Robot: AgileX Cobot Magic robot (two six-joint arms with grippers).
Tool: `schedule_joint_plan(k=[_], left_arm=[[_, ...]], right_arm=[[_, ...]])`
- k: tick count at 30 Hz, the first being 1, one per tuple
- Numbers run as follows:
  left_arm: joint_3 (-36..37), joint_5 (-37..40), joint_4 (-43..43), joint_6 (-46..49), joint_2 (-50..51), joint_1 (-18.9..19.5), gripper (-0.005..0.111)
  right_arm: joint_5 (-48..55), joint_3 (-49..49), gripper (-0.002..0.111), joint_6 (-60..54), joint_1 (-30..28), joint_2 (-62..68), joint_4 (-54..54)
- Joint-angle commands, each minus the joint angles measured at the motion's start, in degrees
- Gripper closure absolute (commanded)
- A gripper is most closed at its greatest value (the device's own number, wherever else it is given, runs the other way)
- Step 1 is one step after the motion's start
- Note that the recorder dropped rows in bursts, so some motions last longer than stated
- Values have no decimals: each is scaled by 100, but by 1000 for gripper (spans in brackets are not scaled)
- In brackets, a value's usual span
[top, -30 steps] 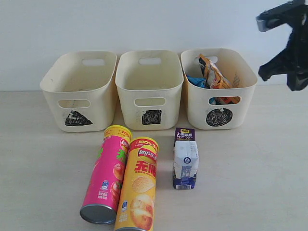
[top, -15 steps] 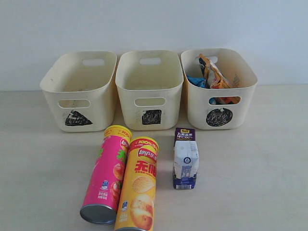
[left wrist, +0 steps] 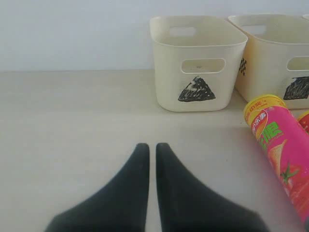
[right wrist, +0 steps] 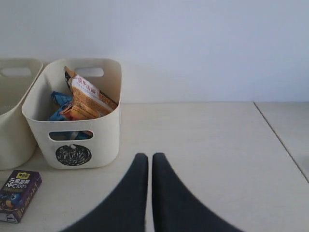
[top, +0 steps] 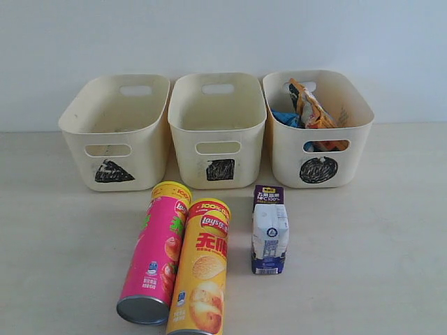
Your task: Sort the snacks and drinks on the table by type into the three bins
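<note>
left gripper (left wrist: 152,145) fingers are resting together, empty, aiming across the table (left wrist: 72,121) toward the triangle bin (left wrist: 193,72). right gripper (right wrist: 146,155) fingers are likewise meeting, empty, aiming beside the circle bin (right wrist: 106,125). exterior view: orange bag (top: 311,105) and blue bag (top: 285,117) are sitting in that upper-right bin; pink tube (top: 155,251) and yellow tube (top: 201,272) are lying lower centre, carton (top: 269,229) standing just right.

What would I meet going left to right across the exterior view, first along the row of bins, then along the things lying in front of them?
Bins: triangle-marked bin → square-marked bin → circle-marked bin. In front: pink chip tube → yellow chip tube → white drink carton.
</note>
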Motion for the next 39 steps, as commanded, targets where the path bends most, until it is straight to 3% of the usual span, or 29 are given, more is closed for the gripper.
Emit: schedule_joint_plan(k=[1,9,16,39], left_arm=[[-20,-34,-20,-26,-17,17,103],[-20,-34,-20,-26,-17,17,103],[-20,-34,-20,-26,-17,17,103],[-20,-34,-20,-26,-17,17,103]], right_arm=[[127,21,108,-88,-25,-245,5],[467,120,108,-269,-25,-1020,-24],[-386,1312,108,-353,-25,-1794,-122],[-314,3232,108,197,-25,-3142,-108]])
